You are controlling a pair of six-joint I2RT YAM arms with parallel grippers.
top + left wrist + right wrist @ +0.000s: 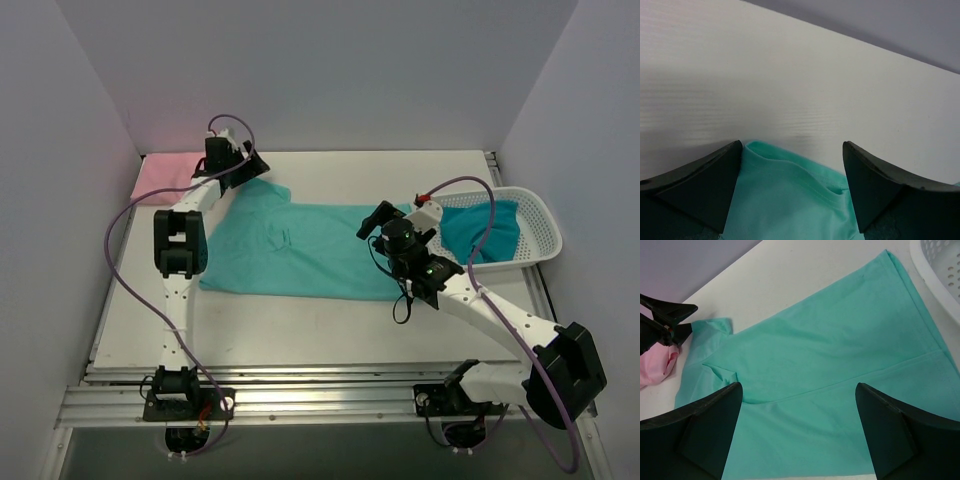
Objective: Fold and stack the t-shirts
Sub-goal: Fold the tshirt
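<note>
Right pincer (797, 386) gapes wide over the mint-green t-shirt (300, 255), mid table (330, 330). Left pincer (792, 145), equally wide, hangs over its far-left sleeve.

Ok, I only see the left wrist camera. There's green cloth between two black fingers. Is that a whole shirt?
Observer: No, only part of one. The mint-green t-shirt lies spread out across the middle of the table, and the open left gripper is at its far left corner.
Operator: Are there more shirts?
Observer: A pink t-shirt lies in the table's far left corner, beside that gripper.
Operator: Any others?
Observer: A darker teal t-shirt sits in the white basket on the right.
</note>
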